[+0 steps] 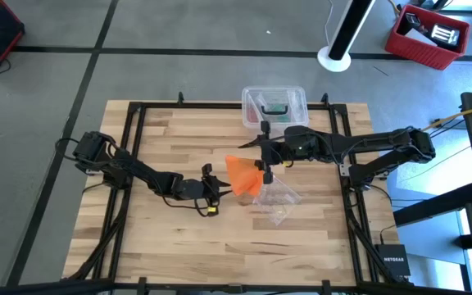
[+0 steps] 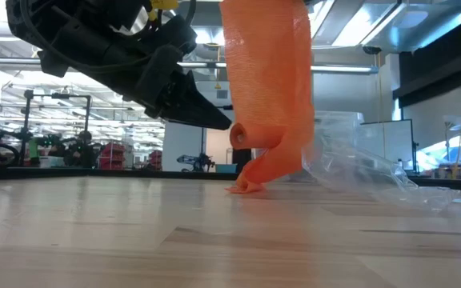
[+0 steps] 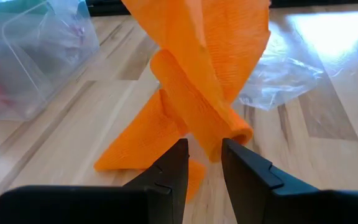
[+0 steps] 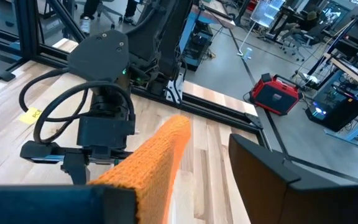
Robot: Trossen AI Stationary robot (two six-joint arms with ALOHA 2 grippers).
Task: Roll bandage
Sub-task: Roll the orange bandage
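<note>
High view counts for me one bandage point(image 1: 242, 175), one clear plastic box point(image 1: 274, 106), one crumpled clear wrapper point(image 1: 274, 199) and my two arms on the wooden table point(image 1: 162, 246). The bandage is near the table's middle, the box at twelve o'clock from it by the far edge, the wrapper at about four o'clock, just beside it. My left pincer point(image 1: 217, 188) comes in from nine o'clock and ends at the bandage's edge; my right pincer point(image 1: 265, 168) sits above the bandage at its two o'clock side. Low view adds what the overhead cannot: the bandage point(image 2: 266, 80) hangs as a tall strip, its lowest fold touching the table, with a small rolled end point(image 2: 250, 134) partway up, clear of the wood. Left wrist view shows my left pincer point(image 3: 205, 152) with its two fingers a narrow gap apart at the end of that roll point(image 3: 197, 106); whether they pinch the fabric I cannot tell. Right wrist view shows the strip's top point(image 4: 151, 162) against one finger of my right pincer point(image 4: 185, 180), the other finger standing apart from it, so I cannot tell if that grip is clenched.
</note>
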